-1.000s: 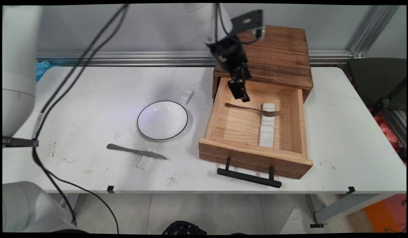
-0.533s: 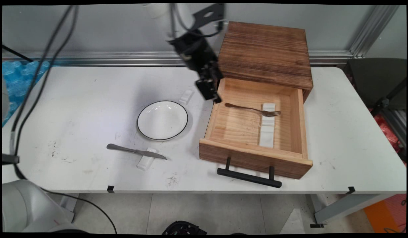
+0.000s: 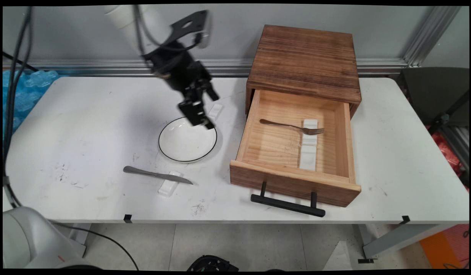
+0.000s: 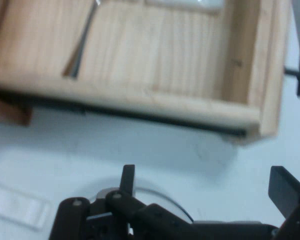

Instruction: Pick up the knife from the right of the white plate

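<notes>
White table (image 3: 392, 160) under a grey wall, arm poised above the plate's far rim.

Looking down, the main view shows the gripper (image 3: 199, 118) hanging over the far edge of a black-rimmed white plate (image 3: 187, 139), holding nothing. The hand view shows its two fingers (image 4: 127, 180) spread wide with empty air between them, plus the open drawer's (image 3: 294, 152) side wall, which is close ahead. A small white rest (image 3: 215, 112) lies just beyond the plate. A knife (image 3: 157, 175) lies across another white rest (image 3: 168, 186) near the front edge. Inside the drawer of the wooden box (image 3: 306, 61), a fork (image 3: 292, 126) rests its tines on a long white holder (image 3: 308, 144).
</notes>
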